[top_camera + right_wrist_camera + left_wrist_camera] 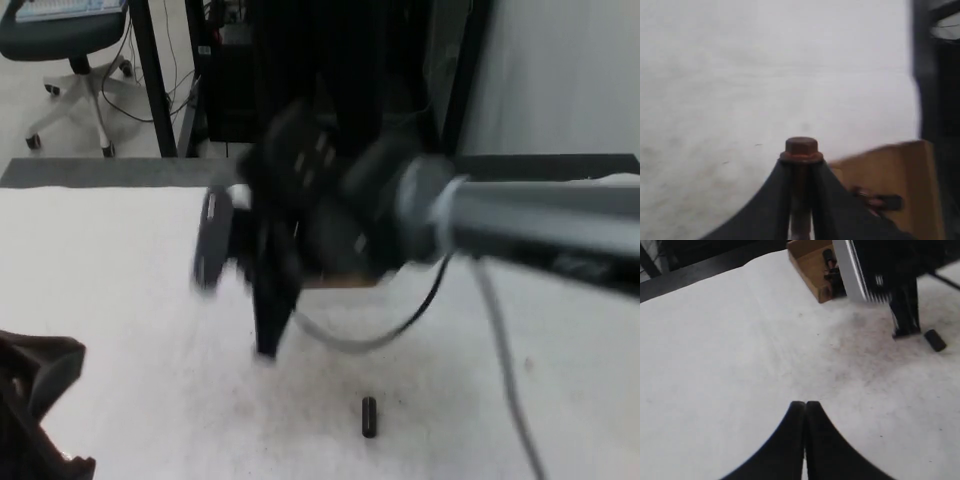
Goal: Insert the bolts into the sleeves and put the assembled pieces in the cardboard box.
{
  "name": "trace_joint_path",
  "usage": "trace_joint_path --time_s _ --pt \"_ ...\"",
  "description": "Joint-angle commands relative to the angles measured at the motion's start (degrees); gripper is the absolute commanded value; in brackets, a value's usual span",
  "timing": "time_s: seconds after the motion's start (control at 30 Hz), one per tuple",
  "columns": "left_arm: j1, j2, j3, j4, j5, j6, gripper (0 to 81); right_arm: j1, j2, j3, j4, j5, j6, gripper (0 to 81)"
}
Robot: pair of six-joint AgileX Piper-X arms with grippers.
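The right gripper (801, 167) pinches a rusty bolt (801, 146), its hex head poking past the fingertips, just beside the cardboard box (895, 170), which holds dark pieces. In the high view a black sleeve (369, 416) lies on the white bench (120, 300) at about four o'clock from that gripper's tip. The left gripper (805, 407) hangs over bare bench with its fingers pressed together on nothing.

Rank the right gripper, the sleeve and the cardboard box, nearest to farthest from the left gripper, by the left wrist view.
1. The right gripper, right of the left gripper.
2 and 3. The sleeve, beside the right gripper, and the cardboard box, farther forward: too close to call.
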Motion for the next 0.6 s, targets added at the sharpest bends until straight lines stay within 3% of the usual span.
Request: trace_joint_path --time_s 0.0,0.2,0.43,0.57 --pt "0.18 -0.15 -0.1 -0.81 1.87 -0.53 0.2 -3.01 -7.05 -0.76 -0.52 6.36 7.91 0.8" --pt "0.18 5.36 -0.1 -9.31 20.89 -11.81 0.2 -12.63 -18.23 -0.76 11.34 8.45 24.66 0.8" --pt "-0.87 24.23 -1.82 -23.26 25.58 -20.43 0.3 -24.73 -25.9 -0.63 29.76 8.45 27.21 0.8" --pt "-4.67 38.2 -6.9 -24.68 25.36 -22.65 7.7 -31.21 -26.48 -0.63 37.49 8.34 27.1 0.8"
